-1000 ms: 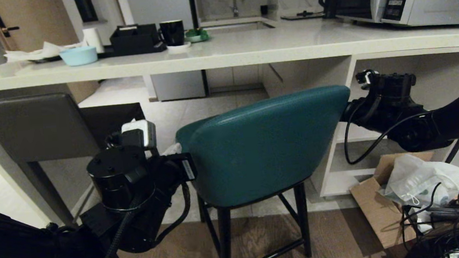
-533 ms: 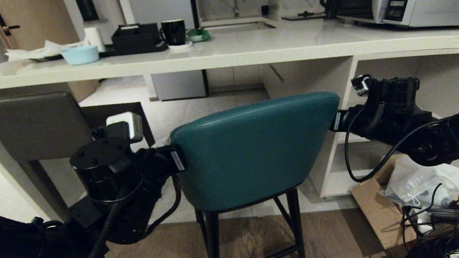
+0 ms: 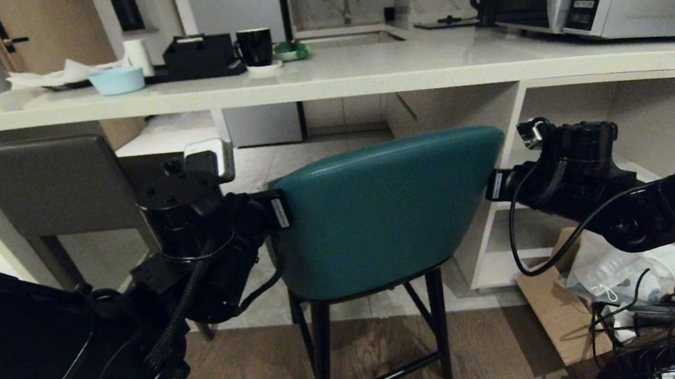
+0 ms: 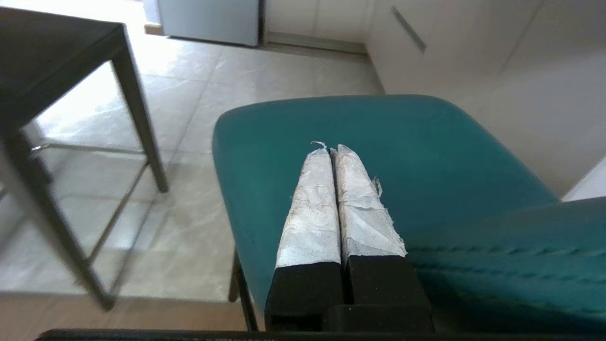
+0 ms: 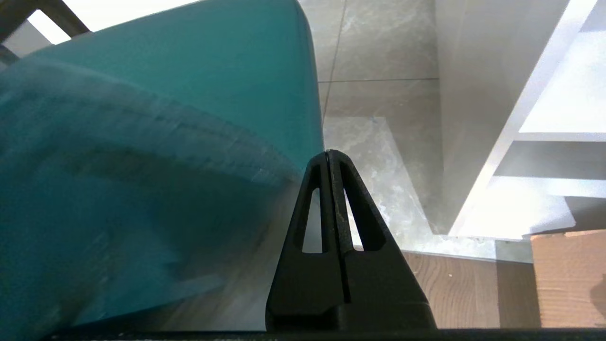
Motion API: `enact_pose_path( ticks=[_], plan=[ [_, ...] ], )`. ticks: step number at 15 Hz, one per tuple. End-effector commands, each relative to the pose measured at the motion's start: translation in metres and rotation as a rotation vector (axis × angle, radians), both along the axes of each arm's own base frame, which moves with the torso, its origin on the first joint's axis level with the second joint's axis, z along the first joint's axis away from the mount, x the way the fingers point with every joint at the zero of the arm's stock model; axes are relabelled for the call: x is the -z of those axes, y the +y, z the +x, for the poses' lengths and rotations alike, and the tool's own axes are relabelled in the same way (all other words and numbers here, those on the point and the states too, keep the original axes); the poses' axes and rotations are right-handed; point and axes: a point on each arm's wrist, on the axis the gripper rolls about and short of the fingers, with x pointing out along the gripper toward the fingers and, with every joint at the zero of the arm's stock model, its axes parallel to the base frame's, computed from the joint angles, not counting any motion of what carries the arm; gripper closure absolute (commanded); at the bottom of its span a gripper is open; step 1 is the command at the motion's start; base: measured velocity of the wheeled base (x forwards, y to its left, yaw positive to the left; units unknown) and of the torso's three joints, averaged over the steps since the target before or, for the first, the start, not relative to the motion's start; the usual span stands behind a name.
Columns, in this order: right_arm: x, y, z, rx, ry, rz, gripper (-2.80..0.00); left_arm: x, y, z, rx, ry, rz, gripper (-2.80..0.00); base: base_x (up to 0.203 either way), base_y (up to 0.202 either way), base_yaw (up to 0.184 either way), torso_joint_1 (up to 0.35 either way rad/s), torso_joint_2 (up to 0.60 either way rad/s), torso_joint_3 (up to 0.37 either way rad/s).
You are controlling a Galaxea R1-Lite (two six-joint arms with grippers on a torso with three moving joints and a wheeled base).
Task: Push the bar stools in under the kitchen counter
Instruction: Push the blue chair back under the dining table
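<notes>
Flanking the teal bar stool with the curved shell back and thin black legs [image 3: 385, 210], both arms sit tight against it, one at each end of the backrest. The left gripper [image 4: 331, 151], its paper-wrapped fingers [image 4: 312, 203] pressed flat together and holding nothing, reaches over the teal seat. The right gripper [image 5: 328, 154], black fingers pinched together and empty as well, lies just beside the shell's other edge. The teal stool stands at the front of the long off-white glossy stone counter [image 3: 328, 80], its back below the counter's thick edge, legs on the wooden floor. To its left, the dark grey leather stool with the boxy square back [image 3: 50, 184] stands close against the counter edge.
</notes>
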Motion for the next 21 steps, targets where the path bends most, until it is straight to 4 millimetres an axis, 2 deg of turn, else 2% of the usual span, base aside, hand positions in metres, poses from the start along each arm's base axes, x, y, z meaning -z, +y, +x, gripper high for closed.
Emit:
enact_pose_path(
  ticks=[1, 4, 7, 11, 14, 19, 21],
  plan=[
    [0.003, 0.000, 0.001, -0.001, 0.004, 0.000, 0.00, 0.002, -0.003, 0.000, -0.001, 0.002, -0.003, 0.00, 0.000, 0.000, 0.000, 0.000, 0.00, 0.000],
    [0.006, 0.001, 0.003, -0.002, 0.011, -0.002, 0.00, 0.006, 0.000, 0.004, -0.009, 0.011, 0.003, 0.00, 0.000, 0.000, 0.000, 0.000, 0.00, 0.000],
    [0.007, 0.000, 0.003, -0.002, 0.014, -0.003, 0.00, 0.001, 0.004, 0.027, -0.061, -0.016, -0.001, 0.00, 0.000, 0.000, 0.000, 0.000, 0.00, 0.000],
    [0.005, 0.002, -0.001, -0.009, 0.011, -0.003, 0.00, 0.015, 0.023, 0.030, -0.104, 0.026, 0.035, 0.00, 0.000, 0.000, 0.000, 0.000, 0.00, 0.000],
    [0.010, 0.004, -0.004, -0.012, -0.024, 0.000, 0.00, 0.018, 0.025, 0.030, -0.110, 0.037, 0.042, 0.00, 0.000, 0.000, 0.000, 0.000, 0.00, 0.000],
    [0.005, 0.013, -0.036, -0.059, -0.031, -0.011, 0.00, 0.039, 0.062, 0.041, -0.155, 0.087, 0.067, 0.00, 0.000, 0.000, 0.000, 0.000, 0.00, 0.000],
    [0.005, 0.019, -0.049, -0.109, -0.028, -0.006, 0.00, 0.048, 0.073, 0.051, -0.189, 0.087, 0.070, 0.00, 0.000, 0.000, 0.000, 0.000, 0.00, 0.000]
  ],
)
